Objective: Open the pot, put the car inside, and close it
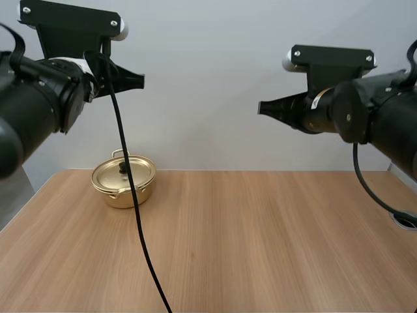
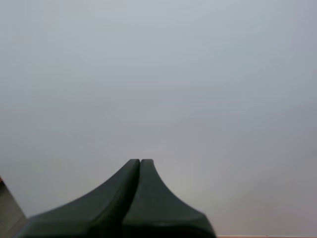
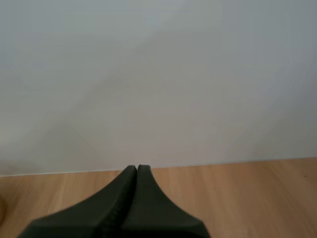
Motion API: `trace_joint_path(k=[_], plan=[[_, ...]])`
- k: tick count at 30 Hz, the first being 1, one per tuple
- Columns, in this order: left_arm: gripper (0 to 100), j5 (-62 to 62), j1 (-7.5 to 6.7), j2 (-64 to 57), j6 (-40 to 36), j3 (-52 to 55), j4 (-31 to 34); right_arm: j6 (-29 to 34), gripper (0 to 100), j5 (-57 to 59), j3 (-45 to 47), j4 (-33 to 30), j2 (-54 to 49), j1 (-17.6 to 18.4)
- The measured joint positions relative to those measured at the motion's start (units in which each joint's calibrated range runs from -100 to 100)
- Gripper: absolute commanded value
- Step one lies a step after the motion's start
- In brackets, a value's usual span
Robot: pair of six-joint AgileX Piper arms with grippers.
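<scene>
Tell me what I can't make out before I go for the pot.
Inside of the pot: high view, the lid sits on it.
Far side of the pot: high view, behind its own body.
Dark round thing at the table's right: high view, cut by the frame edge.

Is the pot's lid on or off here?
On: the gold lid sits flat over the pot, covering its whole mouth, with no gap showing.

The left tool (image 2: 140, 161) has both black fingers (image 2: 126, 191) pressed flat together (one dark wedge); nothing pinched between them; a plain pale wall (image 2: 158, 74) lies beyond.
</scene>
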Motion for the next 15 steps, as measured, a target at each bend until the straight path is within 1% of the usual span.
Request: trace_joint_path(k=[4,10,11,12,13,15], plan=[[0,-2.0,-1.67,-7.1,0.0,7.1,0.0,0.1,0,-9.8,7.5,3.2,-2.1,0.0],[0,-2.0,-2.21,-11.1,-0.1,11.8,0.0,0.1,0,-13.4,11.7,3.4,-4.6,0.0],[0,-1.7,-2.37,-16.3,-0.2,15.1,0.0,0.1,0,-14.8,15.1,3.4,-7.1,0.0],[0,-0.3,-2.37,-23.1,-0.4,24.4,0.0,-0.3,0,-18.8,22.2,2.6,-13.9,0.0],[0,-0.3,-2.37,-25.2,-0.8,26.5,0.0,-0.3,0,-22.3,26.5,0.4,-17.8,0.0],[0,-0.5,-2.37,-29.1,-1.7,30.3,0.1,-0.3,0,-25.5,30.3,-2.1,-21.3,0.0]])
